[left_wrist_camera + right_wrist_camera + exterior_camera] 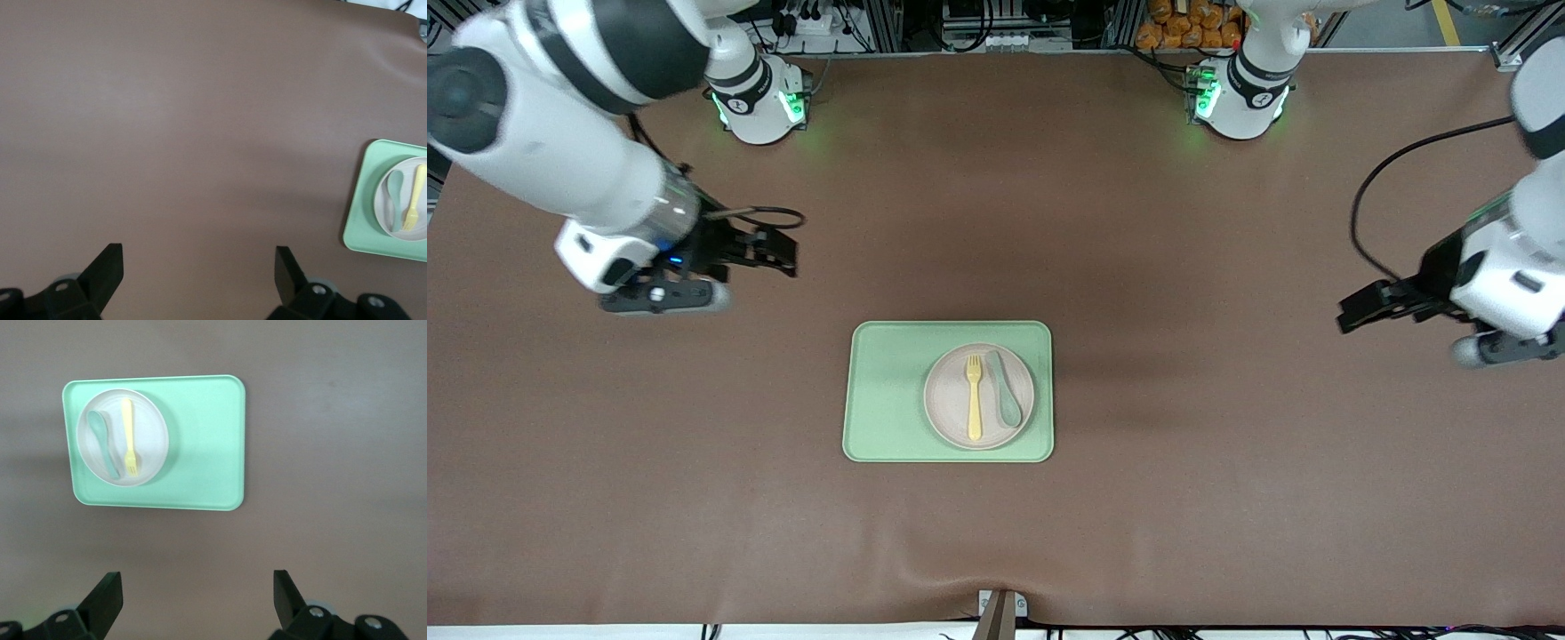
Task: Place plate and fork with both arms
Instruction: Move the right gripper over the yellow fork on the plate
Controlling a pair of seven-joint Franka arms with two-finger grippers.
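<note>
The off-white plate lies on the light-green tray in the middle of the table. The pale-yellow fork lies on the plate, beside a grey-green spoon. My right gripper is open and empty, up over bare table toward the right arm's end. My left gripper is open and empty, up over bare table toward the left arm's end. The right wrist view shows its gripper, the plate, fork and tray. The left wrist view shows its gripper, the plate, fork and tray.
The brown table cover stretches wide around the tray. The arm bases stand along the table edge farthest from the front camera. A small bracket sits at the table edge nearest that camera.
</note>
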